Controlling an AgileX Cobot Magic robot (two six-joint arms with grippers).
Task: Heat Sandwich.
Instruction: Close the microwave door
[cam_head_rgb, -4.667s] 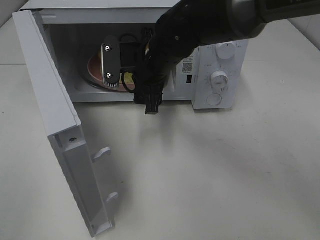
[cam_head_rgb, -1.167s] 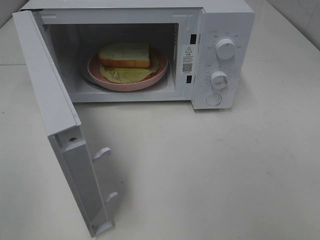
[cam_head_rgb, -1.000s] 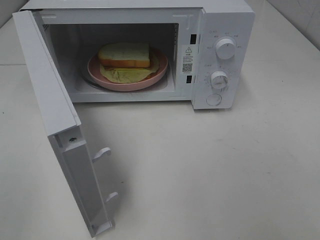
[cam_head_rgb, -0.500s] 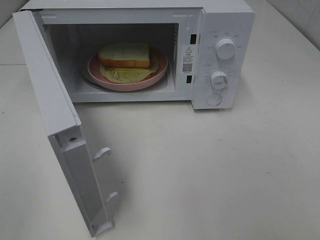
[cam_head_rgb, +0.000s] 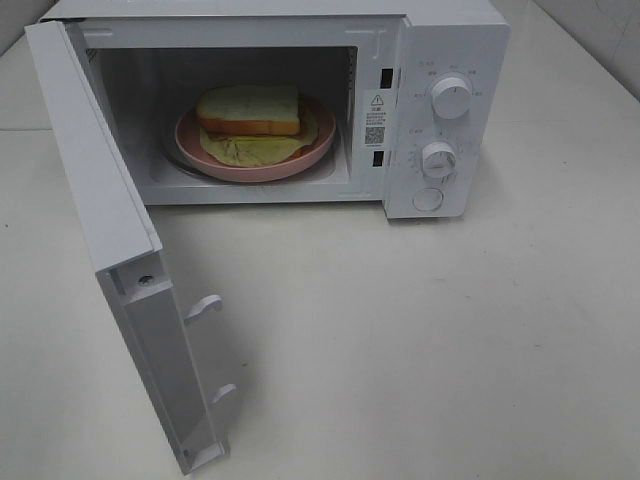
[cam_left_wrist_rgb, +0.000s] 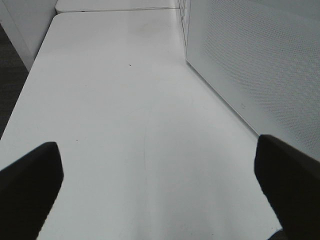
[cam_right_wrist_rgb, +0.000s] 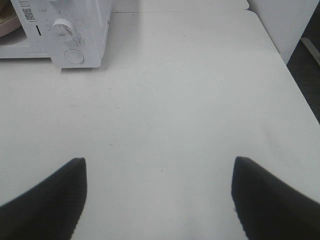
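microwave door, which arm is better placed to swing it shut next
Left. The open door hangs on the robot's left, and the left wrist view shows it right beside the open left hand. The open right hand sits out by the dials, farther from the door.

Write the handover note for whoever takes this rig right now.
Left end effector: open, empty, over bare table beside the open door.
Right end effector: open, empty, over the table in front of the microwave.
Sandwich: on the pink plate inside the microwave cavity.
Done: the food is loaded.
Left: swing the door shut, then probably set the upper knob and the lower knob to start heating.
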